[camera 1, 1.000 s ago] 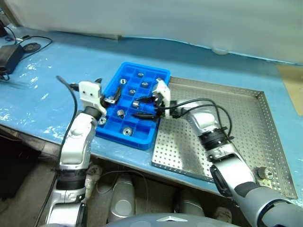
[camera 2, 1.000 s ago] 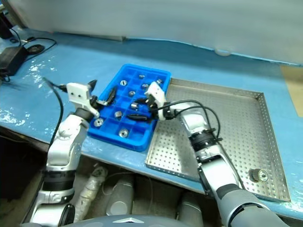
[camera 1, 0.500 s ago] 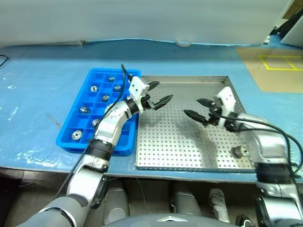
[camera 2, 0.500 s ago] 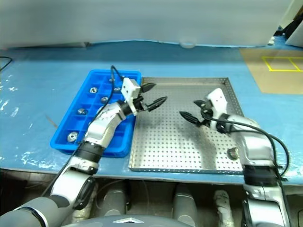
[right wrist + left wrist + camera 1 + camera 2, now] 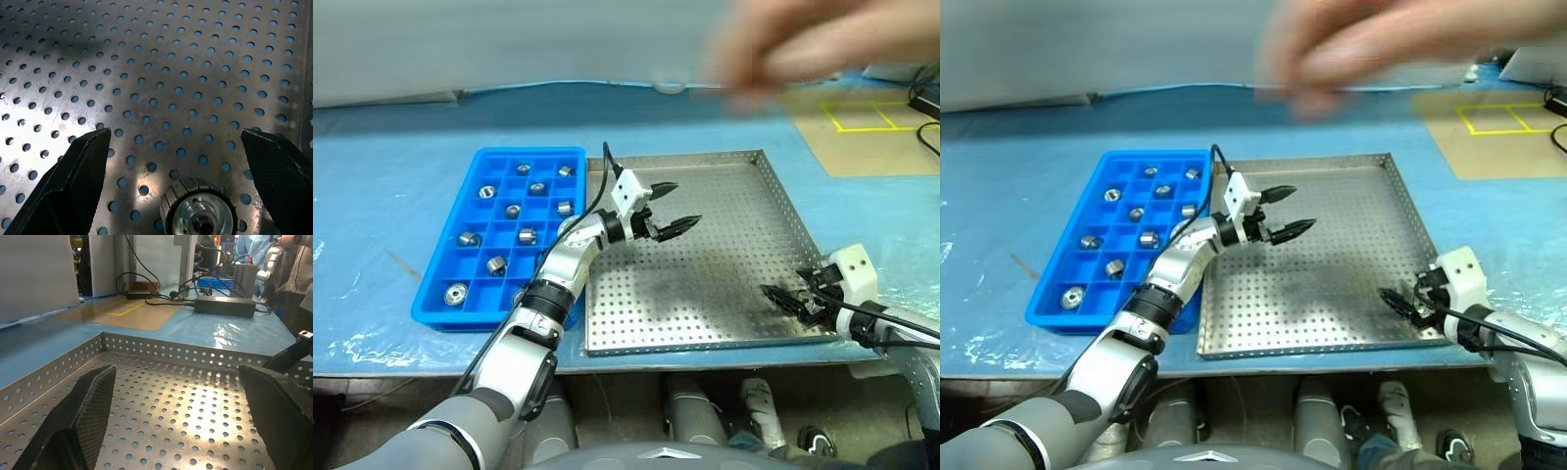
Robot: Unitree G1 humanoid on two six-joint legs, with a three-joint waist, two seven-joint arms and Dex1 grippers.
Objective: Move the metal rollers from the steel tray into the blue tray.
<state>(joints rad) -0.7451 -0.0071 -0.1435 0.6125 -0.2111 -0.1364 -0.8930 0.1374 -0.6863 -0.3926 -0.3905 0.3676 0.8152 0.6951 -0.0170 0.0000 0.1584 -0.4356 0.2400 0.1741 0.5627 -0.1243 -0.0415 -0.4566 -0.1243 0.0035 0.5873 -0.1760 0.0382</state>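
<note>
**Both grippers spread wide over the steel tray, one roller left under the right one**

The right gripper [image 5: 790, 297] sits at the lower right of the left eye frame, over the near right corner of the steel tray [image 5: 724, 171], its two black fingers [image 5: 80, 169] spread wide and holding nothing. In its wrist view a single metal roller [image 5: 198, 208] stands on the perforated sheet between the two fingers, closer to the wrist than the tips, touching neither of them; its ribbed side and shiny top with a dark centre hole are plain to see.

The left gripper [image 5: 671, 207] is near the middle of the frame, above the upper left part of the steel tray, pointing toward the right edge of the picture. Its fingers [image 5: 85, 409] are also spread wide with nothing between them; beneath them lies bare perforated metal and the tray's low rim.

To the left of the steel tray, just beside it, lies the blue tray [image 5: 450, 257]. Metal rollers [image 5: 488, 192] sit singly in several of its square compartments, spread from the top rows down to the lower left corner [image 5: 456, 292].

Both trays rest on a blue table cover [image 5: 372, 176]. Across the top right of the frame a person's blurred hand [image 5: 803, 49] reaches in above the scene. At the far right is a brown surface with yellow tape lines [image 5: 871, 117].
</note>
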